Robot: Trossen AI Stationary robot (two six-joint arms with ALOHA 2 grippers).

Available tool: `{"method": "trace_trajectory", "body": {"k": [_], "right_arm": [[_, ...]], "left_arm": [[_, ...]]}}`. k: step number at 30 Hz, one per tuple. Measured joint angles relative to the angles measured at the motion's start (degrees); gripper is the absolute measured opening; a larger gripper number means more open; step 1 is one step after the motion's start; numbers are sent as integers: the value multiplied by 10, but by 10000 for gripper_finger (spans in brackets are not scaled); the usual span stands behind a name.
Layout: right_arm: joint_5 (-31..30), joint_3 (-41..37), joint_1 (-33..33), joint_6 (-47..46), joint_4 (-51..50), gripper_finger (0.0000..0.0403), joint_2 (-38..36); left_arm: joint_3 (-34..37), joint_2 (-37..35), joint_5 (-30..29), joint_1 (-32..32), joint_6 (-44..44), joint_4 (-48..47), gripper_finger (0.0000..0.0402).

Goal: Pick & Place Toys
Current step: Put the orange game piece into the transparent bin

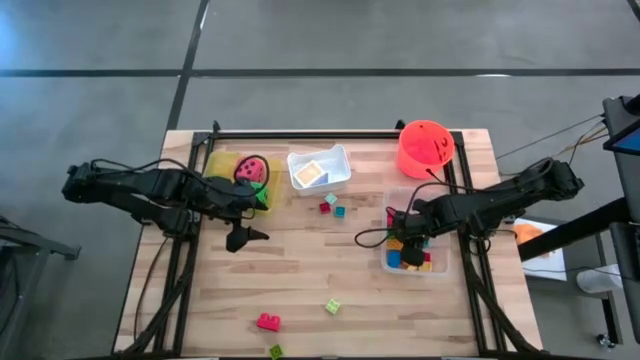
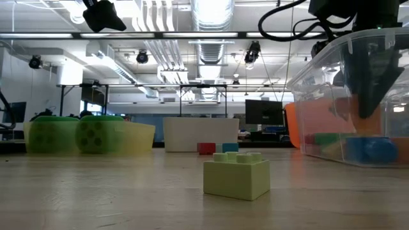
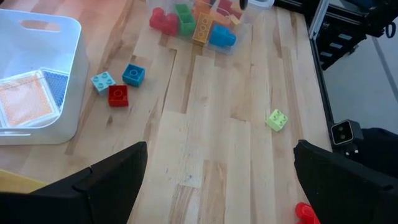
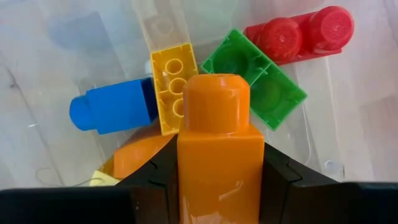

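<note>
Right gripper (image 1: 408, 240): clamped on an orange brick (image 4: 219, 149), stud end outward, hanging just over the clear tray (image 1: 441, 268) at 4 o'clock on the table (image 1: 300, 290). Directly beyond the held brick, inside the tray: a yellow brick (image 4: 170, 84), a blue brick (image 4: 112, 111) touching its side, a green brick (image 4: 255, 78) lying open side up, a red two-stud brick (image 4: 301, 32) past that.

Left gripper (image 1: 246, 236): jaws spread wide, nothing between them, poised above bare wood near 9 o'clock, just beside the yellow tray (image 1: 222, 165) with the pink-red die (image 1: 251, 168) and a green die (image 1: 262, 193).

Farther out, at 12 o'clock: white tray (image 1: 336, 160) holding flat cards (image 1: 310, 174); just beside it on the wood, a red brick (image 3: 118, 95), a blue brick (image 3: 133, 74) and a light-blue brick (image 3: 102, 81) close together. At 1 o'clock, the orange-red bucket (image 1: 425, 147). Toward 6 o'clock, well apart: a pale green brick (image 1: 332, 307), a pink-red brick (image 1: 268, 322), and a green brick (image 1: 275, 351) at the table's edge.
</note>
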State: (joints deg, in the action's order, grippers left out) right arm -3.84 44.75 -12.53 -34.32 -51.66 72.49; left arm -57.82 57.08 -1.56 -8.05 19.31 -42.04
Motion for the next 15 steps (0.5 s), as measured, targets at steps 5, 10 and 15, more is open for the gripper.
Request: {"method": "trace_trajectory", "body": {"k": [5, 10, 15], "right_arm": [[0, 0, 1, 2, 0, 121, 0], [0, 0, 1, 3, 1, 121, 0], [24, 0, 1, 2, 2, 148, 0]], "left_arm": [[0, 0, 0, 0, 0, 0, 392], [0, 0, 0, 0, 0, 0, 392], [0, 0, 0, 0, 0, 0, 392]]}}
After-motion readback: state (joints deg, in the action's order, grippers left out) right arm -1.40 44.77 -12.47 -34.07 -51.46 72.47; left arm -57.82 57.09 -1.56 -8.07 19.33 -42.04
